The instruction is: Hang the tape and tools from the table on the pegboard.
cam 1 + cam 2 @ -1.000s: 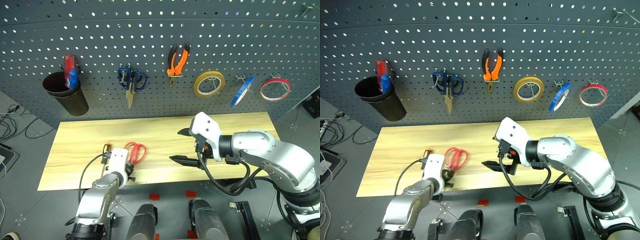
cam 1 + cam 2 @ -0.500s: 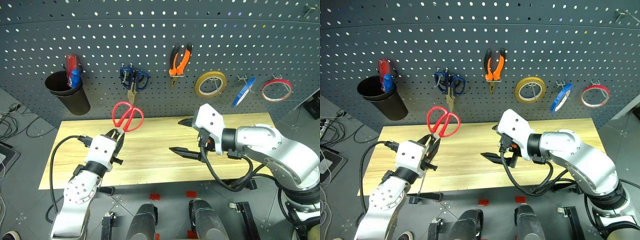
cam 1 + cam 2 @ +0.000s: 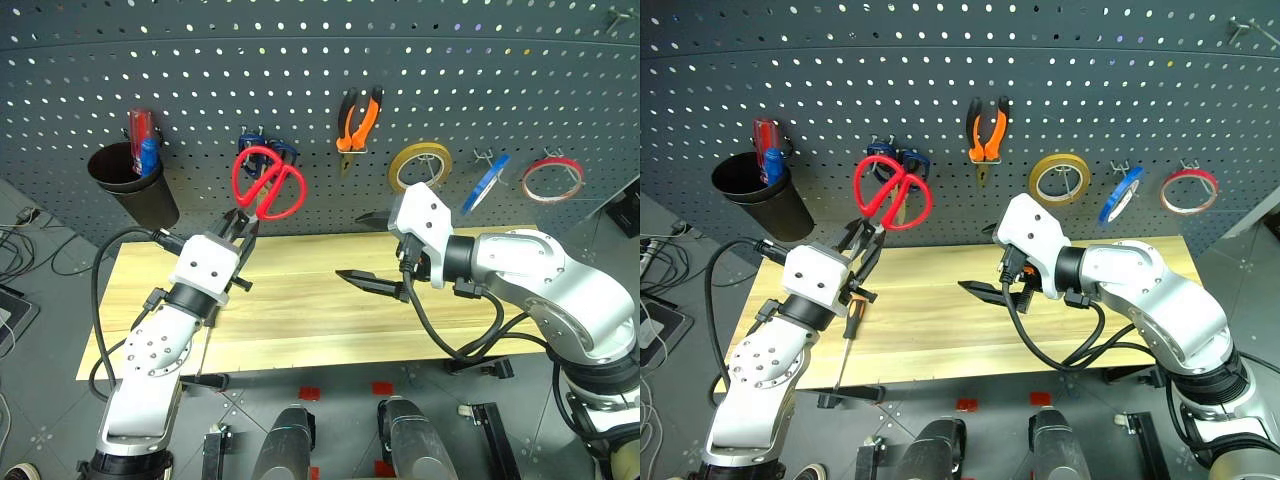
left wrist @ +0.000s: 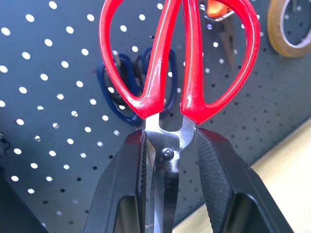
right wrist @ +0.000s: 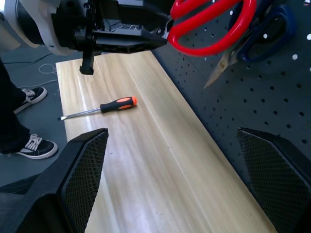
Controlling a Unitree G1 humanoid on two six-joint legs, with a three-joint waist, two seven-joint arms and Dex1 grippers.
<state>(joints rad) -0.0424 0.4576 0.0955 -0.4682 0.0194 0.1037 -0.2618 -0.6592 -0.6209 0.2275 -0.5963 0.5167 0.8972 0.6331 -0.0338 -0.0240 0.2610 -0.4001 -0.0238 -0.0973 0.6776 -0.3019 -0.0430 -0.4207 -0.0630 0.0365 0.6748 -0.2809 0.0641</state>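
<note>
My left gripper (image 3: 240,228) is shut on the blades of the red-handled scissors (image 3: 268,185). It holds them handles-up in front of the pegboard (image 3: 300,60), over the blue-handled scissors (image 3: 895,160). In the left wrist view the black fingers (image 4: 126,184) clamp the red scissors (image 4: 177,63) just below the pivot. My right gripper (image 3: 372,250) hovers open over the middle of the table (image 3: 300,300) with nothing in it. The screwdriver (image 5: 104,107) lies near the table's front left edge. The orange-and-black pliers (image 3: 357,118) and the blue tape (image 3: 484,183) hang on the pegboard.
A black cup (image 3: 135,185) with red and blue handled tools hangs at the pegboard's left. A yellow tape roll (image 3: 420,167) and a red-and-white ring (image 3: 551,178) hang to the right. A person's shoes (image 5: 29,97) stand on the floor beside the table.
My left gripper lifted the red scissors off the table up to the pegboard, turning their handles upward. My right gripper rose a little and stayed open.
</note>
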